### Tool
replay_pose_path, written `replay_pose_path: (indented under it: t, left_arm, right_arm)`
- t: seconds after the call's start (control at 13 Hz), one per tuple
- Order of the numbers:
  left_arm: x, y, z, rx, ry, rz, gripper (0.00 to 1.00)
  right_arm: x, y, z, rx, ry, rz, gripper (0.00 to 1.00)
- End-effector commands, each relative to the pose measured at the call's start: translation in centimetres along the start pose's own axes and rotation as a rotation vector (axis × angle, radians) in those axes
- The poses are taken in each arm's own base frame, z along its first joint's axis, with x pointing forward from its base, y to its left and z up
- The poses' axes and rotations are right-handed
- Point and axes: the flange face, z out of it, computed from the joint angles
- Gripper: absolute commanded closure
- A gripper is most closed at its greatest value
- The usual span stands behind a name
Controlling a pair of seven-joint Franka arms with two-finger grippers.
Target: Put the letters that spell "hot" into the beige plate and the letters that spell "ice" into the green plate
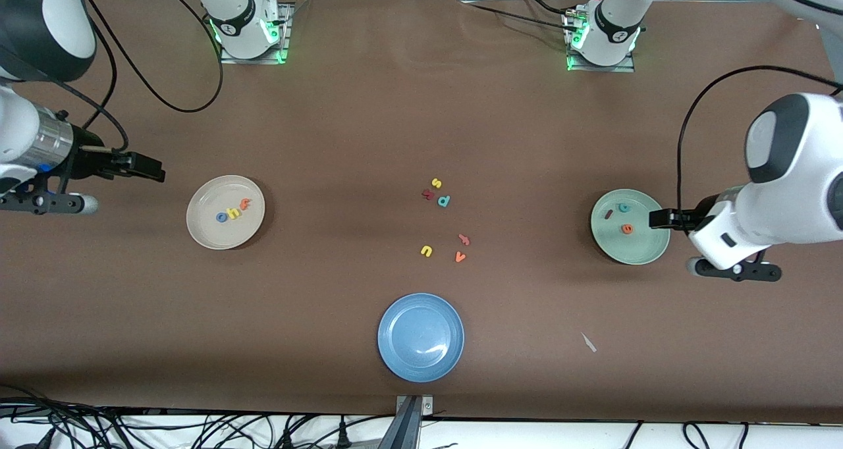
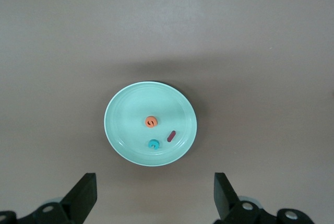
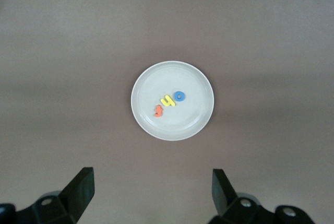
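Three tiny, barely legible letters [image 2: 158, 133] in the green plate [image 2: 125, 104], possibly "ice".

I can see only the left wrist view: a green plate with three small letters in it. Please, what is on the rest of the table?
Observer: The beige plate toward the right arm's end holds a blue o, yellow h and orange t.
Operator: Are any letters left outside?
Observer: Yes, six loose letters lie mid-table, farther from the front camera than an empty blue plate.
Operator: And the right gripper?
Observer: The right gripper is beside the beige plate, jaws open, holding nothing.
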Motion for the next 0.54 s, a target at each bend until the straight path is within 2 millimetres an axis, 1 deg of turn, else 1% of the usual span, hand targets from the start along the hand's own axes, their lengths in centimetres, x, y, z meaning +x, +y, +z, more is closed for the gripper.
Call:
replay_pose_path:
  t: [0.0,0.08,0.15,0.23,0.38,0.46]
  left_arm:
    - [-1.8,0.4,-2.1,-0.021,0.013,0.025,0.09]
    - [-1.9,0.5,-2.1,-0.030,0.035,0.026,0.09]
    - [-1.9,0.5,-1.5,-0.030,0.041,0.025,0.08]
    - [-2.3,0.6,-1.5,-0.029,0.053,0.026,0.08]
    - [-2.4,-0.1,-1.5,-0.033,0.064,0.014,0.01]
    - [-2.3,-0.4,-1.5,-0.033,0.066,0.011,0.00]
  right_arm:
    - [-2.1,0.1,-2.9,-0.019,0.011,-0.031,0.00]
    - [-2.4,0.1,-3.4,-0.019,0.020,-0.033,0.00]
    - [-2.6,0.1,-3.7,-0.018,0.024,-0.034,0.00]
    - [-3.0,0.3,-4.1,-0.021,0.021,-0.031,0.00]
    - [-4.3,0.3,-4.8,-0.021,-0.008,-0.024,0.00]
    - [-4.8,0.4,-5.6,-0.021,0.007,-0.024,0.00]
